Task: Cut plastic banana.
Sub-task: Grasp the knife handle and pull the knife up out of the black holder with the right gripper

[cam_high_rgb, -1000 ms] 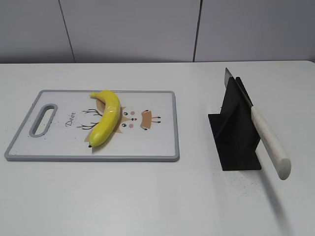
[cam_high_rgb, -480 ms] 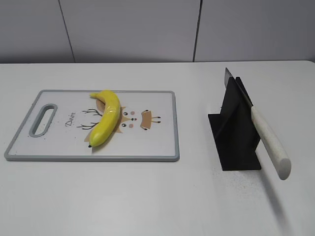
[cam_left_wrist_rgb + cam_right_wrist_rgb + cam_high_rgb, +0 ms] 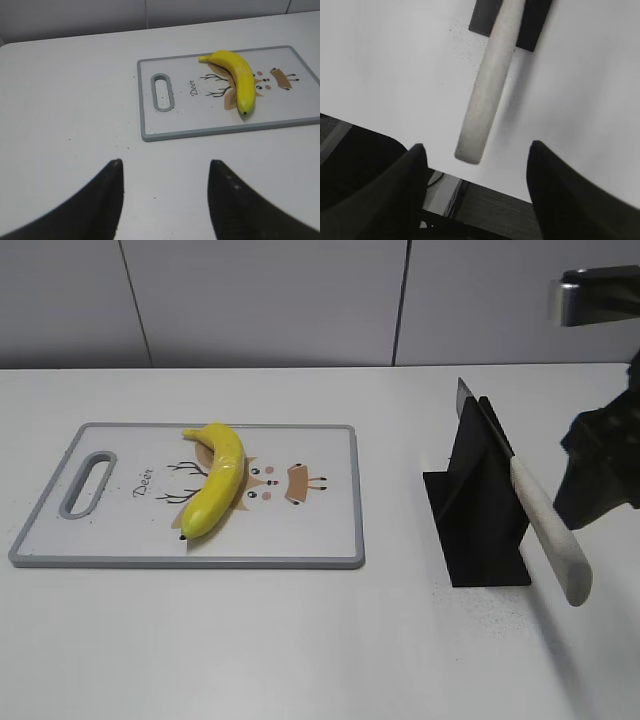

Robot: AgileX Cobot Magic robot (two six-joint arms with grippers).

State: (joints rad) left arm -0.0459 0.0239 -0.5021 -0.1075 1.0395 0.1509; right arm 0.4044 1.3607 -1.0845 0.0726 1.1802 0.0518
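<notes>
The plastic banana [image 3: 216, 480], glossy yellow and curved, lies on the white cutting board [image 3: 310, 530] at the table's left; it also shows in the left wrist view [image 3: 239, 79]. A knife with a pale handle [image 3: 547, 529] rests tilted in a black stand [image 3: 480, 515]. My right gripper [image 3: 477, 150] is open and empty, hovering above the handle's end [image 3: 485, 95]; its arm [image 3: 600, 465] shows at the right edge. My left gripper [image 3: 165, 162] is open and empty above bare table, short of the board [image 3: 165, 132].
The board has a grey rim, a handle slot [image 3: 88, 482] at its left and a deer drawing. The table's near edge [image 3: 510, 192] lies just past the knife handle, with dark floor beyond. A grey wall stands behind the table.
My right arm has come into the exterior view at the right edge, near the knife stand. The banana, board and knife have not moved.
</notes>
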